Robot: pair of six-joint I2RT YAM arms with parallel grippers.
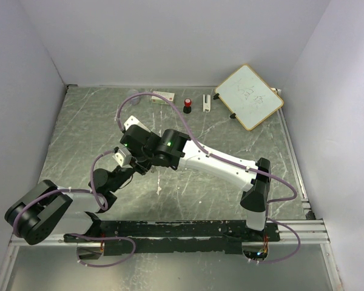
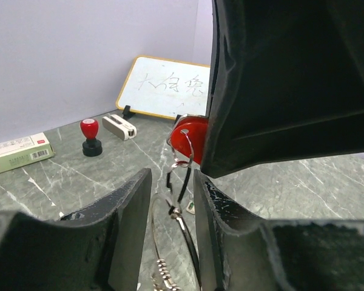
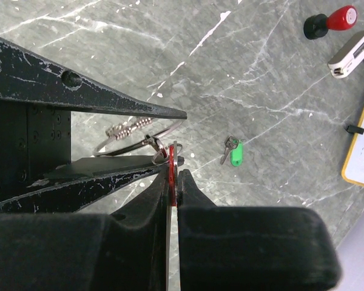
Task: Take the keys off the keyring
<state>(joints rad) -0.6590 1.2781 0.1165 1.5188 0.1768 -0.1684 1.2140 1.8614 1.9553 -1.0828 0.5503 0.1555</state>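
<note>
Red-headed key (image 2: 191, 134) was found pinched by right gripper (image 3: 173, 176); keyring (image 3: 128, 129) was straddled by left gripper (image 2: 171, 194), grip undetermined; green key (image 3: 234, 153) lay apart.

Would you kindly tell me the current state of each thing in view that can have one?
right gripper: shut, pinching the red-headed key.
left gripper: partly open, straddling the thin silver wire keyring.
red-headed key: linked to the keyring.
green-headed key: off the ring, lying on the marbled table.
wood-framed whiteboard: propped upright, written on.
red-topped black stamp: standing upright.
</note>
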